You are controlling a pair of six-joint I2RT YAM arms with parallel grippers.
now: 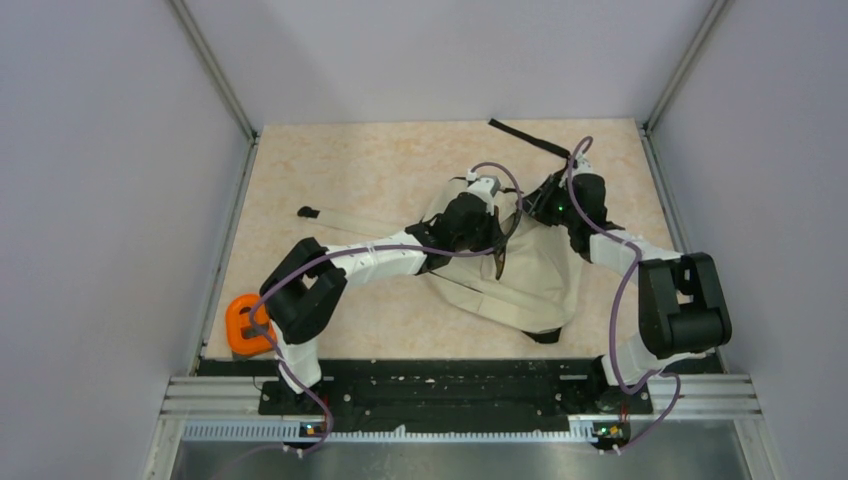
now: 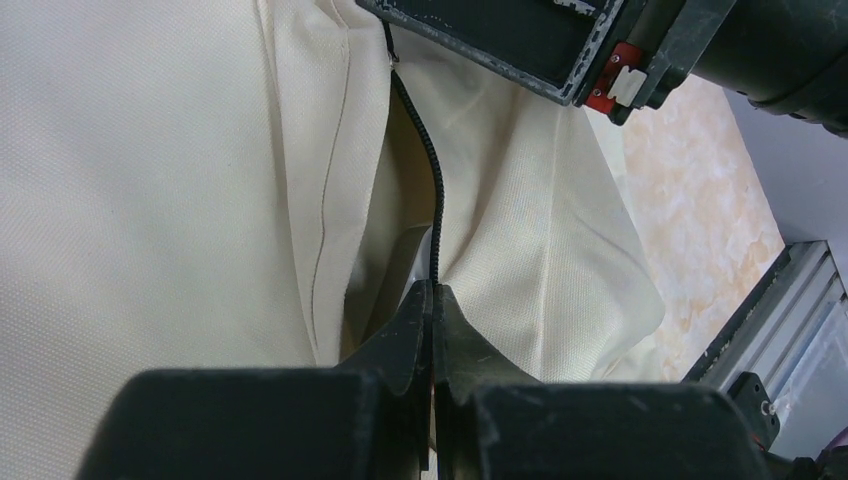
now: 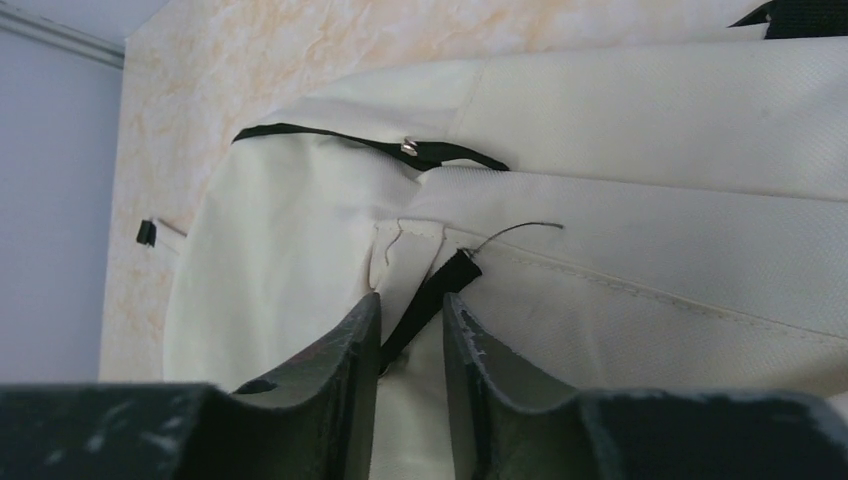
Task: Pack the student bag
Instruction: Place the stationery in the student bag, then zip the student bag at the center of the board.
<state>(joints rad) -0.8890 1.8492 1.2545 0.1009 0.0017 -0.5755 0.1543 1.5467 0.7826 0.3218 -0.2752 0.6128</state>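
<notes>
Black fingers of the left gripper [image 2: 432, 290] fill the foreground of the left wrist view, pressed flat together on a fold of the cream-beige fabric backpack [image 1: 535, 270], just where its black zipper track [image 2: 430, 170] runs down into the tips. Right gripper [image 3: 412, 305]: fingers narrowly parted and straddling a short black webbing tab [image 3: 440, 285] sewn at a seam, with a gap showing, so not clamped. Backpack lies slumped and creased on the beige marbled tabletop [image 1: 350, 170], right of centre, under both wrists. One beige strap [image 1: 340, 215] trails off to the left and a black strap [image 1: 525, 137] lies toward the far edge. Judged handling: soft, limp cloth with no frame visible. It looks slack and probably light, and will sag, fold and drag rather than lift as one piece. Weave looks grippy and not fragile. Best holds are likely the thin, firm features, namely the zipper edge, stitched seams and webbing tab. Broad panels would only bunch. Two holds pulled apart should spread the mouth, but loose straps may snag.
</notes>
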